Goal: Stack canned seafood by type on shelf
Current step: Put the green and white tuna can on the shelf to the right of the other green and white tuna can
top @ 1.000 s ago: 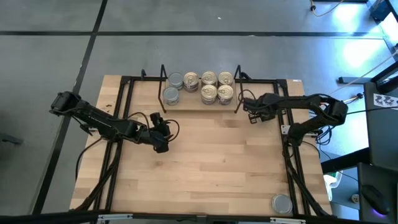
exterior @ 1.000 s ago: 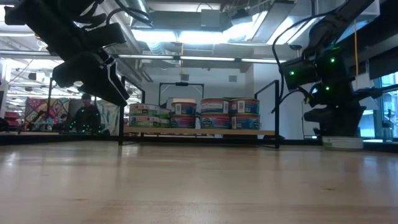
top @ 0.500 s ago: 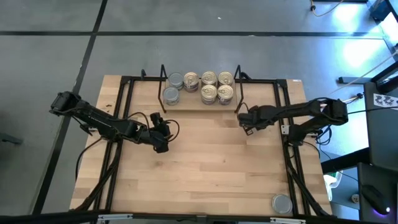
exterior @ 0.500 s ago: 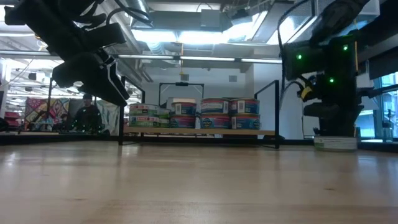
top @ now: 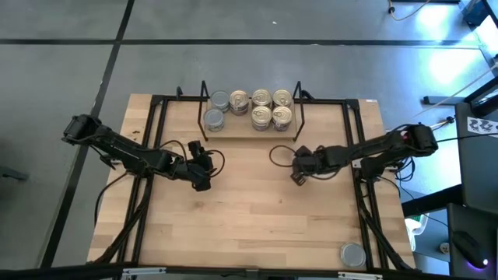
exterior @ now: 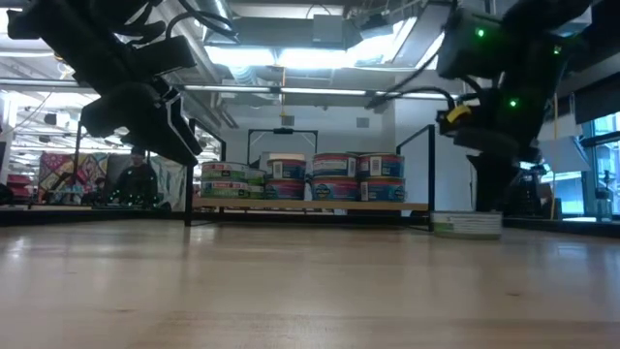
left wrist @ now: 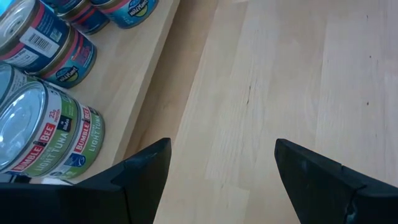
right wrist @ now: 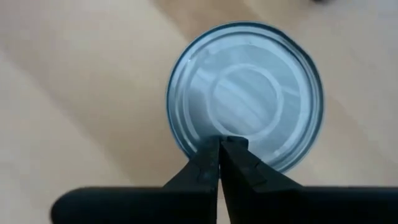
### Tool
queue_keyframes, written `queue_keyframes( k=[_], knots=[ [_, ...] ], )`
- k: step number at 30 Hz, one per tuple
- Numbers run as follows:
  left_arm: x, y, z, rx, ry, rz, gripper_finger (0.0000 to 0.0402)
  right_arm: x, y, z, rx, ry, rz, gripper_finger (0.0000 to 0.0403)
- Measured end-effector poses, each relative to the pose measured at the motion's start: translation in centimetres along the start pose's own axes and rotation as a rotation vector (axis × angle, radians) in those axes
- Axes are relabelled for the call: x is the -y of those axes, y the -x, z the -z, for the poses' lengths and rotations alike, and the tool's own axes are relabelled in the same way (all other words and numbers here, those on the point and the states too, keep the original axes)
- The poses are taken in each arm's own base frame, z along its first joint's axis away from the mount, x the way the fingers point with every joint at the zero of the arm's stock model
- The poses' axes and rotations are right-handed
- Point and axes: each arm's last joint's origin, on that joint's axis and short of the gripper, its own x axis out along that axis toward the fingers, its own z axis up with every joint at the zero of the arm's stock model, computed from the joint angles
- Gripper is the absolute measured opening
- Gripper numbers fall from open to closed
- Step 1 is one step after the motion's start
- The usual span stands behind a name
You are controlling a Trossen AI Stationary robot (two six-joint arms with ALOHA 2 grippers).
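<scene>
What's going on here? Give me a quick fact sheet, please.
Shelf: far edge of the table, holding seven stacks of cans
Grey-topped stacks: two, at its left end
Gold-topped stacks: five, beside them
Left gripper: open, empty, near the shelf front
Right gripper: shut, right above a grey-topped can mid-table; contact unclear
Spare can: near right corner
</scene>
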Motion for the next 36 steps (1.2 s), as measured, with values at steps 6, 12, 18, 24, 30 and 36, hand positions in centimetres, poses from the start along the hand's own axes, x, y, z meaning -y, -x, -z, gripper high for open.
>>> queue_keyframes(
  k=[6, 12, 18, 24, 30, 36],
  knots=[
    [0.0, 0.0, 0.0, 0.0, -0.011, 0.0, 0.0285, -1.9, -0.1, -0.5, 0.098, 0.082, -0.132, 0.0014],
    [0.1, 0.0, 0.0, 0.001, 0.025, 0.021, 0.0285, -3.8, -2.3, -1.3, 0.178, 0.153, -0.187, 0.0014],
    [0.4, 0.0, -0.7, 0.047, 0.042, 0.1, 0.0285, -5.7, -4.0, -2.3, 0.301, 0.215, -0.289, 0.0014],
    [1.3, -0.8, -1.5, 0.117, 0.053, 0.15, 0.0285, -7.7, -4.7, -3.6, 0.356, 0.292, -0.321, 0.0014],
    [2.8, -2.6, -1.7, 0.149, 0.038, 0.177, 0.0285, -10.6, -5.6, -5.8, 0.413, 0.356, -0.342, 0.0014],
    [4.6, -4.7, -1.6, 0.175, 0.03, 0.243, 0.0285, -12.5, -5.0, -7.6, 0.472, 0.387, -0.368, 0.0014]
  ],
)
